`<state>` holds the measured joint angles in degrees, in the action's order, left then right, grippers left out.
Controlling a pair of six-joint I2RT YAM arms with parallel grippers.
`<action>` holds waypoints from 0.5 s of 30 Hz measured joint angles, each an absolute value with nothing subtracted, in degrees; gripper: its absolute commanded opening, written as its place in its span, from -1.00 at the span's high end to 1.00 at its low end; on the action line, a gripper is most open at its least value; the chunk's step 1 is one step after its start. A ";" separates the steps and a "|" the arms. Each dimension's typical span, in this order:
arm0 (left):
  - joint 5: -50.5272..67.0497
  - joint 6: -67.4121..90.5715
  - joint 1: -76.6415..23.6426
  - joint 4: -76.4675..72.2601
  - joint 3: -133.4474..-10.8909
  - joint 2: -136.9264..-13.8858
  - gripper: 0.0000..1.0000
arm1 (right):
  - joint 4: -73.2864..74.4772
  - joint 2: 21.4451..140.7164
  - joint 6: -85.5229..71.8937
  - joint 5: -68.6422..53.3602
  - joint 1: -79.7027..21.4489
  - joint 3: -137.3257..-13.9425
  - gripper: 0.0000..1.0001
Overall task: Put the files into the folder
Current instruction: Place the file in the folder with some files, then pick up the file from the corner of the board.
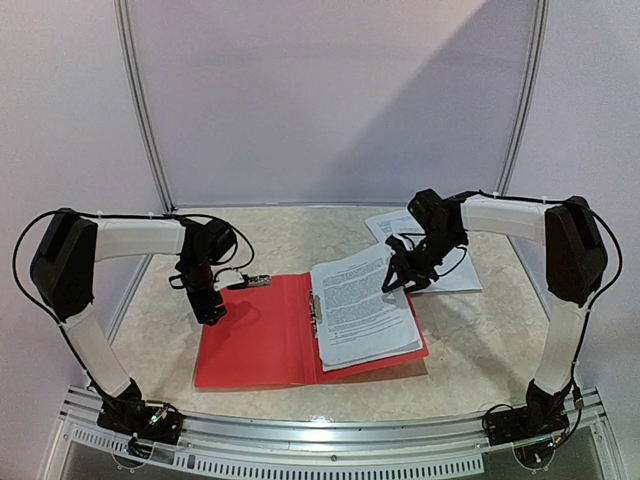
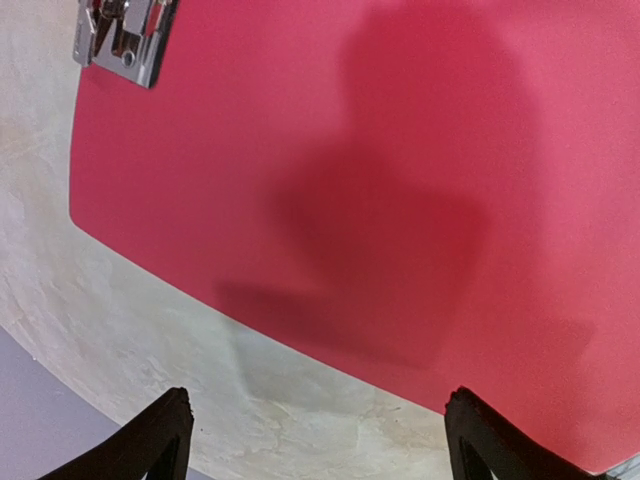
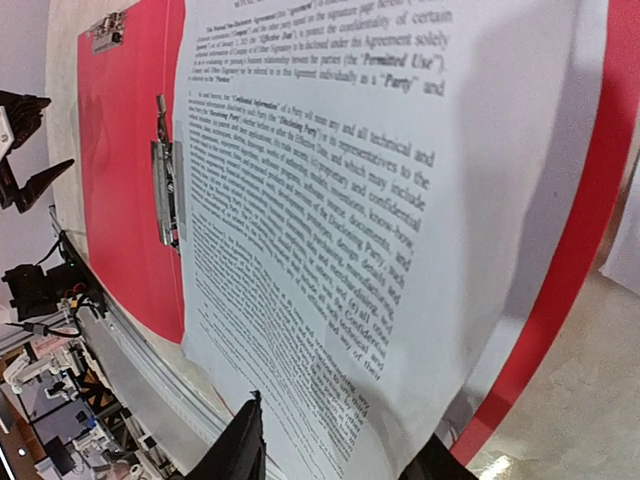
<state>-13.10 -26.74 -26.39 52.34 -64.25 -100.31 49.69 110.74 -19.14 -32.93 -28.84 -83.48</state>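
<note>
1. The folder (image 1: 250,340) is a flat, smooth red plastic sheet with rounded corners. It lies open like a book on the table (image 1: 280,235), whose top is mottled beige like stone.
2. The files (image 1: 365,305) are thin white sheets covered in small black print. They are stacked on the folder's right half, slightly fanned, with their left edge against the spine.
3. A long clip (image 3: 165,195) of shiny metal runs along the spine. A small metal fitting (image 2: 120,40) sits at the far edge of the bare left half.
4. More loose sheets (image 1: 455,275) lie on the table beyond the folder, partly hidden behind the right arm.
5. The left gripper (image 2: 315,430) hangs over the far left edge of the folder. Its black fingers are spread wide with nothing between them, and its wrist view cuts off all but their tips.
6. The right gripper (image 1: 398,280) is at the far right edge of the stack. In its wrist view only two dark finger ends show at the bottom, with a curled paper edge lying between and over them. The jaws are not pinching the sheets but standing loose around them.
7. The print is sharp near the middle of the page and blurs toward its far end.
</note>
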 measured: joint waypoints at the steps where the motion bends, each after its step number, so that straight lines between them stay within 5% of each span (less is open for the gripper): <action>1: -13.10 -26.74 -26.39 52.34 -64.29 -100.31 -0.78 | 50.28 110.74 -18.98 -32.49 -28.84 -83.79 0.02; 7: -13.30 -27.27 -26.39 52.75 -64.84 -100.29 -0.78 | 56.42 110.74 -17.39 -25.52 -28.82 -91.59 -0.44; 15: -14.00 -29.06 -26.39 54.24 -67.24 -99.48 -0.79 | 59.94 107.59 -13.96 -16.86 -23.64 -99.50 -0.65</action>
